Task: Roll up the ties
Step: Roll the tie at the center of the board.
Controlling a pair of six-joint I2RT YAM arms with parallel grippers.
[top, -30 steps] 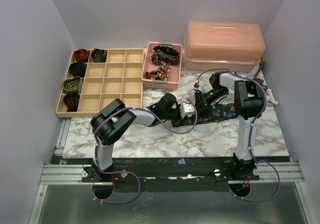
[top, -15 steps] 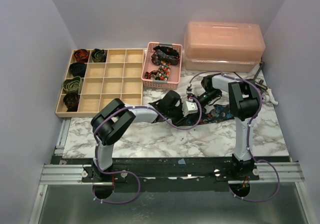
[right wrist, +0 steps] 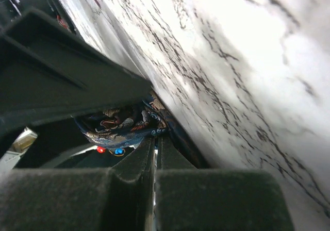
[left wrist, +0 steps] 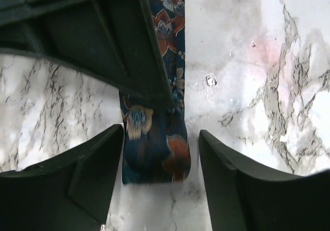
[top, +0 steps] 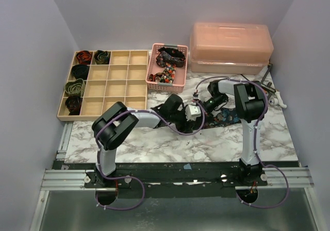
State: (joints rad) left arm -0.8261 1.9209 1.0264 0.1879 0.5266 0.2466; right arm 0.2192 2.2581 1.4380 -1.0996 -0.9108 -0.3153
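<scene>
**Floral tie (left wrist: pixel 154 161) flat on the marble bench (top: pixel 154 143), right of centre.**
Your left gripper (left wrist: pixel 161 138) is released, astride the tie's folded end. It's limp, light, slippery cloth, so pinch that doubled fold. Your right gripper (right wrist: pixel 154 141) is clenched against the fabric; whether it pinches any, you can't tell. Coiled ties (top: pixel 76 86) sit far-left.

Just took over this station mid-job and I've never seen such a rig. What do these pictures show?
Two robot arms are bolted at the near edge of a marble table. The wide picture looks down from above and behind them; the other two come from a camera on each wrist. A floral tie lies on the table. The left gripper is open, its fingers either side of the tie's end. The right gripper is shut, tips against the tie; a pinch is unclear. A wooden tray holds five rolled ties; a pink basket holds what look like more.
</scene>
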